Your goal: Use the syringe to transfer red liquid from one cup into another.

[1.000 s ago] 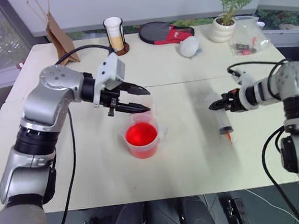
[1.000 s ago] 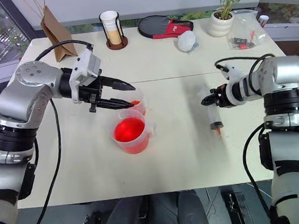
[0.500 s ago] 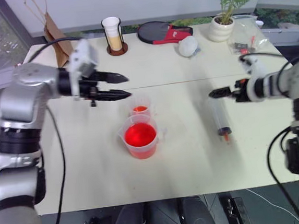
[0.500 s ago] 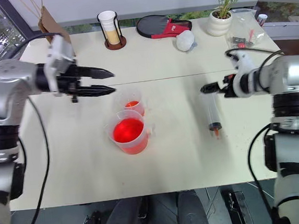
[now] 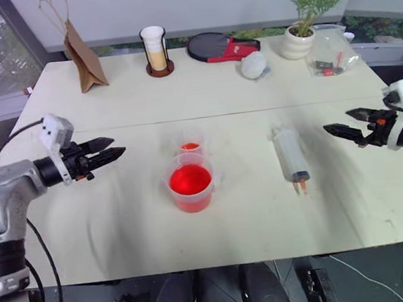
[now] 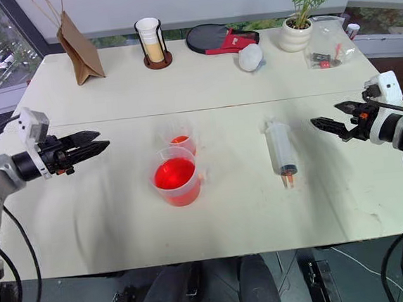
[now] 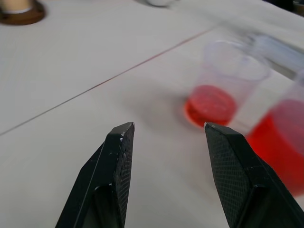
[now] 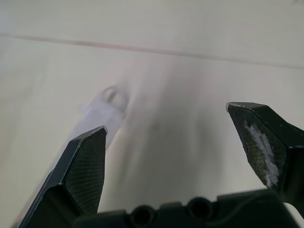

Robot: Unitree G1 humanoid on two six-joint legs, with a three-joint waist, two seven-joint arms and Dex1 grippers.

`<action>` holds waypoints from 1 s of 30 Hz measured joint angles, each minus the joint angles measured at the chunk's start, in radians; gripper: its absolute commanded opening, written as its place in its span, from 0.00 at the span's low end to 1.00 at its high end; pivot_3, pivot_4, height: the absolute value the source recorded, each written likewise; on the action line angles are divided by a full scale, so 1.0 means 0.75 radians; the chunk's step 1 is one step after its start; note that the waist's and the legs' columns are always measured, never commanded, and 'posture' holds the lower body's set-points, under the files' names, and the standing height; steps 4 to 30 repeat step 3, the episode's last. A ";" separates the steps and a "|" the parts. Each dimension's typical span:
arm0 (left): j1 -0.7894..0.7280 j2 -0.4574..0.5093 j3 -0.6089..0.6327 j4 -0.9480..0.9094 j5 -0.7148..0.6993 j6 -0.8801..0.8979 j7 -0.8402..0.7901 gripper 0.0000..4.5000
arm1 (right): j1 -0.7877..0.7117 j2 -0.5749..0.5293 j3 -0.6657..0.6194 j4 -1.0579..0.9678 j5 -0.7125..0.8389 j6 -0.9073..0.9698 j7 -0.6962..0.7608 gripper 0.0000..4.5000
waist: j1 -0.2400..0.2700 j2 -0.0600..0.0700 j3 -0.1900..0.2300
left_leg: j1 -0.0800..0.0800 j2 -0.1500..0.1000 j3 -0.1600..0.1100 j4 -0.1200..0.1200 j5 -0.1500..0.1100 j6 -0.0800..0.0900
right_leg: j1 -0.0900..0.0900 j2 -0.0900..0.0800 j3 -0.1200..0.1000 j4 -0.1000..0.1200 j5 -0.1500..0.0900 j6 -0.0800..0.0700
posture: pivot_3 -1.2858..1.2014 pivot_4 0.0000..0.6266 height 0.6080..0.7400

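Note:
The syringe (image 5: 290, 156) lies flat on the table right of centre, orange tip toward the near edge, with nothing touching it. The wide beaker (image 5: 190, 187) holds bright red liquid (image 5: 189, 180). Just behind it stands the small clear cup (image 5: 189, 143) with a thin red layer. My left gripper (image 5: 116, 146) hovers open well to the left of both cups, pointing toward them, and the left wrist view shows its fingers (image 7: 118, 156) apart with the small cup (image 7: 223, 85) ahead. Far to the right, my right gripper (image 5: 336, 121) stands open and empty, aimed at the syringe (image 8: 102, 111).
Along the back edge stand a brown paper bag (image 5: 79, 48), a white-and-tan cup in a dark stand (image 5: 155, 50), a black-and-red paddle case (image 5: 220, 45), a white lump (image 5: 254, 63), a potted plant (image 5: 299, 36) and a clear plastic bag (image 5: 331, 55).
My right gripper opened, let go of the syringe and drew away to the right. My left gripper left its place over the cups and swung far left and lower.

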 measured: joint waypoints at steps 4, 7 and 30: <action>0.022 -0.056 0.014 -0.006 -0.004 0.000 0.073 0.53 | 0.020 0.042 -0.027 0.013 -0.002 -0.059 -0.019 0.99 | 0.009 0.000 0.000 | -0.001 -0.001 -0.001 0.000 0.000 0.000 | 0.001 -0.001 0.000 -0.001 0.000 0.000 | 0.52 0.24 0.99; 0.022 -0.056 0.014 -0.006 -0.004 0.000 0.073 0.53 | 0.020 0.042 -0.027 0.013 -0.002 -0.059 -0.019 0.99 | 0.009 0.000 0.000 | -0.001 -0.001 -0.001 0.000 0.000 0.000 | 0.001 -0.001 0.000 -0.001 0.000 0.000 | 0.52 0.24 0.99; 0.022 -0.056 0.014 -0.006 -0.004 0.000 0.073 0.53 | 0.020 0.042 -0.027 0.013 -0.002 -0.059 -0.019 0.99 | 0.009 0.000 0.000 | -0.001 -0.001 -0.001 0.000 0.000 0.000 | 0.001 -0.001 0.000 -0.001 0.000 0.000 | 0.52 0.24 0.99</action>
